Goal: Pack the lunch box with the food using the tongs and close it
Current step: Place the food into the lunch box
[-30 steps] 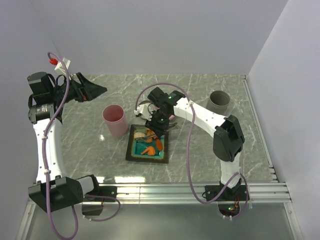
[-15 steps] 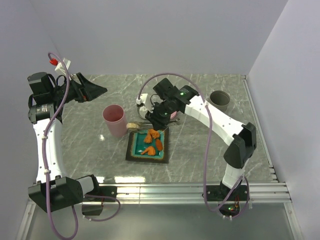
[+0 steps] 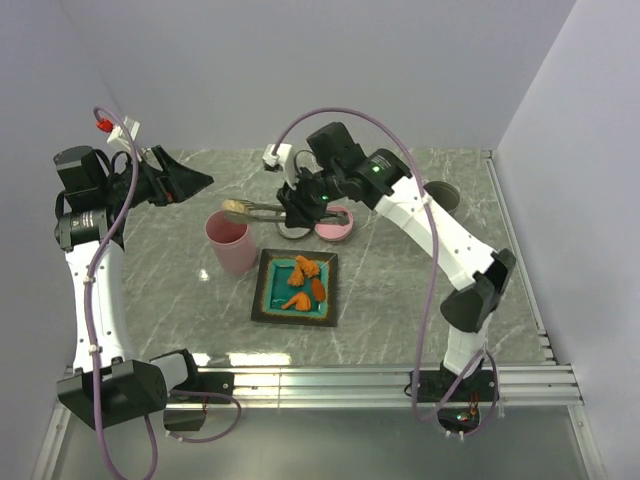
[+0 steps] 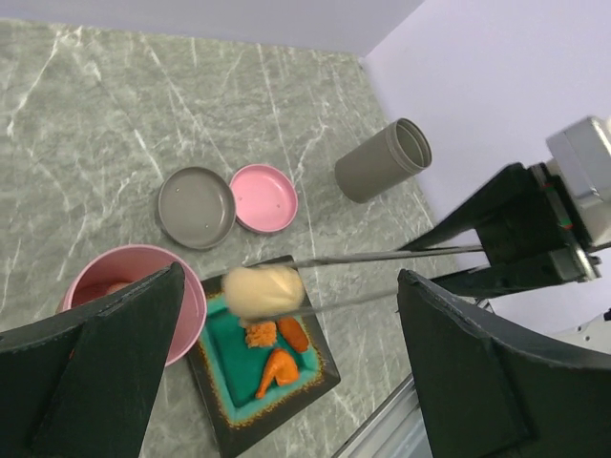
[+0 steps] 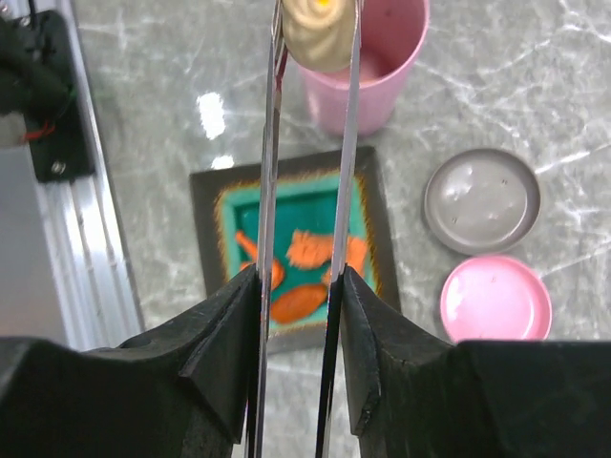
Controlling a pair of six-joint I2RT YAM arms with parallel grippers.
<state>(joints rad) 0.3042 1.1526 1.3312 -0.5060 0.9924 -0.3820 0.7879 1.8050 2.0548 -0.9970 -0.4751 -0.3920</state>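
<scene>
Grey marble worktop (image 3: 420, 300). At far left, left jaws spread wide, empty, raised. At centre, right jaws pinching long thin silver metal tongs (image 5: 346, 172). Dark square teal-centred plate (image 3: 258, 305) holds orange-brown fried chunks (image 3: 305, 282). Just left of it, tall pale-pink cylindrical tumbler lunch box (image 3: 228, 245), upright, open. Round pink lid (image 4: 263, 197) lies beside round grey lid (image 4: 196, 207). Tong tips clamp beige round ball (image 4: 263, 291) over tumbler's mouth.

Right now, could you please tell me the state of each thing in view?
lunch box: upright, lid off.
pink lid: off, lying flat.
grey lid: lying flat.
grey container: upright, uncovered.
tongs: pinching beige ball in the air.
plate: holding orange pieces.
right gripper: shut on tongs.
left gripper: open, empty.
</scene>
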